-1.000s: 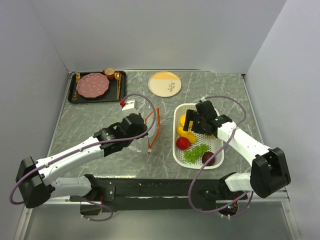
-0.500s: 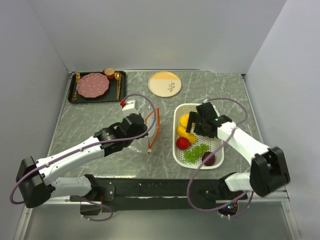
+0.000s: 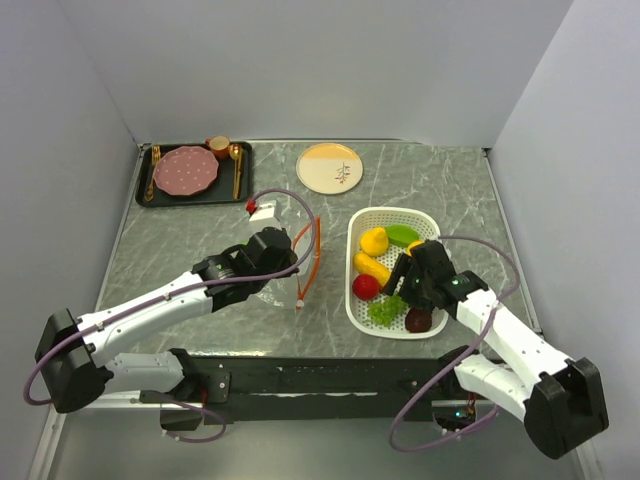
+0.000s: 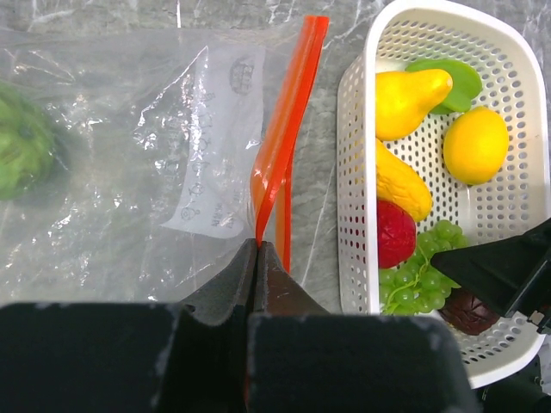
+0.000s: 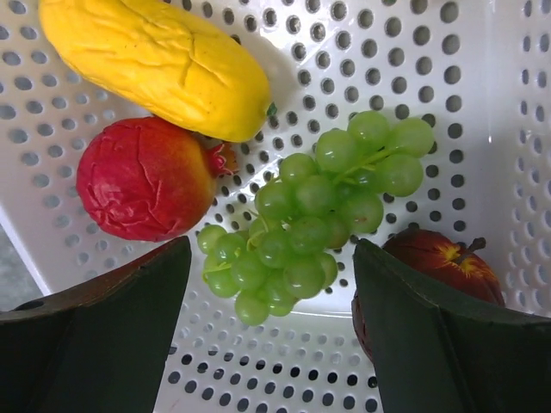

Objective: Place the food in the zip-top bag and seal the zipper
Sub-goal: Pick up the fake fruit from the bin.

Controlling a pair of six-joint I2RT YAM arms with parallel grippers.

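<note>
Right gripper [image 5: 271,297]: shifted from far end of basket [image 4: 349,172] to near end, jaws spread astride green grapes [image 5: 301,224] (likely next pick). Left gripper [image 4: 258,258]: clenched on zipper [image 4: 288,129]; zip-top bag [image 4: 129,172] left of basket, mouth open. Most food not yet bagged.

Clear crinkly bag [image 4: 129,172] is held partly raised, its orange zipper [image 4: 288,129] open, a green piece [image 4: 21,151] inside; yellow pieces [image 5: 159,60], red ball [image 5: 146,176], grapes [image 5: 306,228] and maroon ball [image 5: 439,267] sit in the white basket [image 4: 353,172].
</note>
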